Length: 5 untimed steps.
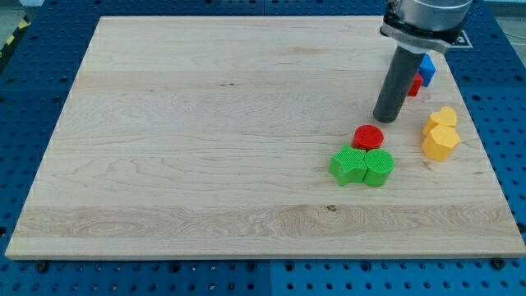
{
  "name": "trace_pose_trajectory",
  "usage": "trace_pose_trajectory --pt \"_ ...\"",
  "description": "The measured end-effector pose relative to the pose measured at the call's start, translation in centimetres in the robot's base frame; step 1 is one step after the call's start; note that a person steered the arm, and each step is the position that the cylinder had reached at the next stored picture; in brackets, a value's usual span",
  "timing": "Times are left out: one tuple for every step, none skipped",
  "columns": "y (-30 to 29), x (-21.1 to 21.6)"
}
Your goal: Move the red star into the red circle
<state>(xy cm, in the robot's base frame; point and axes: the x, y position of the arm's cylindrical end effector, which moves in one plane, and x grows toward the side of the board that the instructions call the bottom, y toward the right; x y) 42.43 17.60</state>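
The red circle (368, 136) lies flat on the wooden board at the view's right, touching the green blocks below it. The red star (416, 84) is mostly hidden behind my rod, at the view's upper right, next to a blue block (426, 69); only a red sliver of it shows. My tip (385, 120) rests on the board just above and to the right of the red circle, and below and to the left of the red star.
A green star (348, 165) and a green cylinder (379, 167) sit side by side just below the red circle. Two yellow blocks (440, 141) (445, 117) stand near the board's right edge (485, 156).
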Motion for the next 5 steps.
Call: trace_pose_trajectory --pt "2.2 -0.5" --pt "3.6 -0.5" --pt "5.7 -0.5" --pt "7.7 -0.5" --pt "8.8 -0.9"
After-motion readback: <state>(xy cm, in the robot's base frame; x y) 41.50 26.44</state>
